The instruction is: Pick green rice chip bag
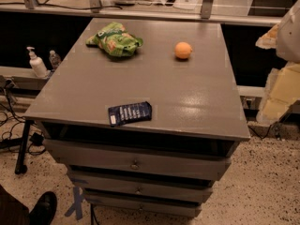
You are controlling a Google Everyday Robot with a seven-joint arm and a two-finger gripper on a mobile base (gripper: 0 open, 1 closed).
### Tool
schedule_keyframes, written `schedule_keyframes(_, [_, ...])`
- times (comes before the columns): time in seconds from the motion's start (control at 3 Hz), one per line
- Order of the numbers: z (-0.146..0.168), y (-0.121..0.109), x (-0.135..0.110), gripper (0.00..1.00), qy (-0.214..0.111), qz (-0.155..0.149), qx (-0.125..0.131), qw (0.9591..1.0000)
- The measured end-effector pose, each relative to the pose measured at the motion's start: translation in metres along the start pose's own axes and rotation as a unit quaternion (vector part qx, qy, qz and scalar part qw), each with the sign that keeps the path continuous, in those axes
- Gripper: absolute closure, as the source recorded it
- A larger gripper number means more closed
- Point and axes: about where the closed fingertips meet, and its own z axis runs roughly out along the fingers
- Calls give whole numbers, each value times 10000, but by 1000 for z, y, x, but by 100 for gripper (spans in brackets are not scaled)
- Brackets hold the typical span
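Observation:
The green rice chip bag lies crumpled at the far left of the grey cabinet top. It is bright green and shiny, with pale chip pictures. My gripper shows as pale white and yellowish shapes at the right edge of the view. It is beside the cabinet's right side, well away from the bag and holding nothing that I can see.
An orange sits at the far right of the top. A flat dark blue packet lies near the front edge. Drawers are below. A pump bottle stands on a ledge at the left, and a shoe is on the floor.

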Motion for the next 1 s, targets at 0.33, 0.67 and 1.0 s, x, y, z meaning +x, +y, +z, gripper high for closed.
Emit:
schedule_keyframes(0.33, [0, 0, 0, 0, 0, 0, 1, 10000])
schedule_keyframes(0.67, [2, -9, -17, 0, -172, -166, 143, 9996])
schedule_keyframes(1.0, [25, -23, -61, 0, -586, -374, 242, 9973])
